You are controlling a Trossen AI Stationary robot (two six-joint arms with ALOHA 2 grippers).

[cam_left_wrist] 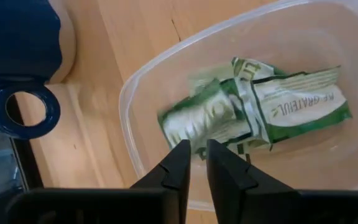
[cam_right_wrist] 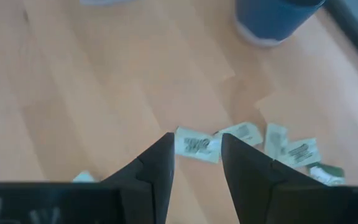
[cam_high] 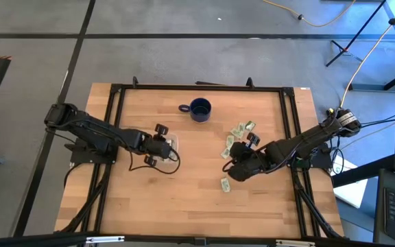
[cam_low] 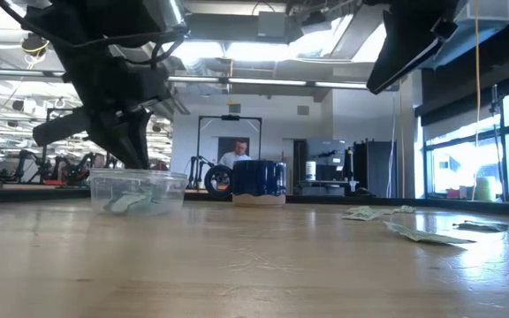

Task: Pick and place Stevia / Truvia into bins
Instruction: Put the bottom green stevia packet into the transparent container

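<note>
A clear shallow tub stands left of the table's middle, and several pale green and white sachets lie flat in it. My left gripper hangs just above the tub's inside, its fingers a narrow gap apart with nothing between them. More sachets lie loose on the wood to the right. My right gripper is open and raised above these, with one sachet showing between its fingers, untouched.
A dark blue mug stands near the far edge, beyond the tub. One lone sachet lies nearer the near edge. A black frame runs round the table. Bare wood spreads across the near half.
</note>
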